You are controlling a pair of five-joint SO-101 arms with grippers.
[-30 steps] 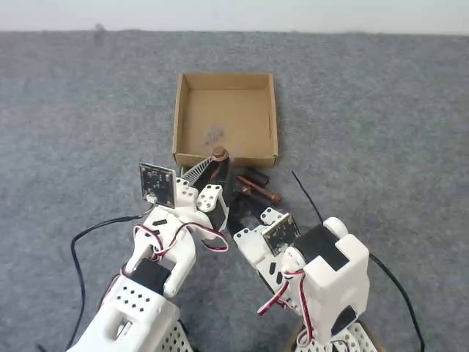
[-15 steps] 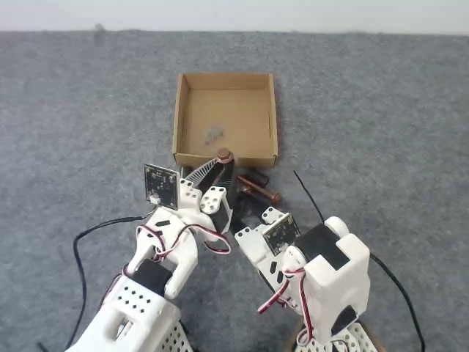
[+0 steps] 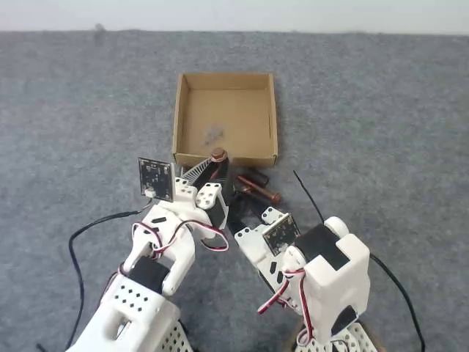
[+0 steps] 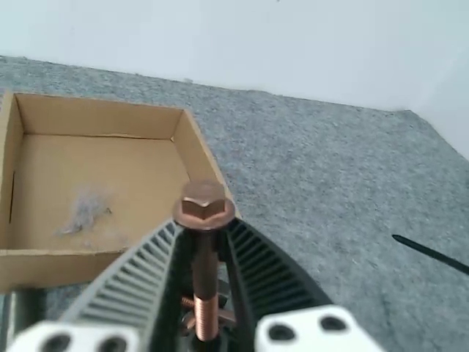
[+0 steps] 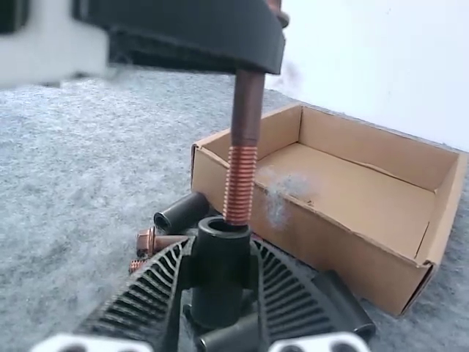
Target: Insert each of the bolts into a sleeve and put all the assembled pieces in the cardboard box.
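Overhead, the markings on the left wrist's camera board (image 3: 156, 180) are too small to read. The left gripper (image 4: 204, 238) is clamped on a copper bolt (image 4: 206, 213), which stands upright, head up, just before the near wall of the cardboard box (image 3: 178, 121). The bolt's threaded end meets the mouth of a black sleeve (image 5: 218, 286), which the right gripper (image 5: 218, 257) grips upright; how deep the end sits cannot be told. Beside them, loose bolts (image 3: 258, 191) and another sleeve (image 5: 178, 211) lie on the carpet (image 3: 381, 110), partly hidden by the grippers. Since half a second ago, the bolt head has shifted slightly left in the high view.
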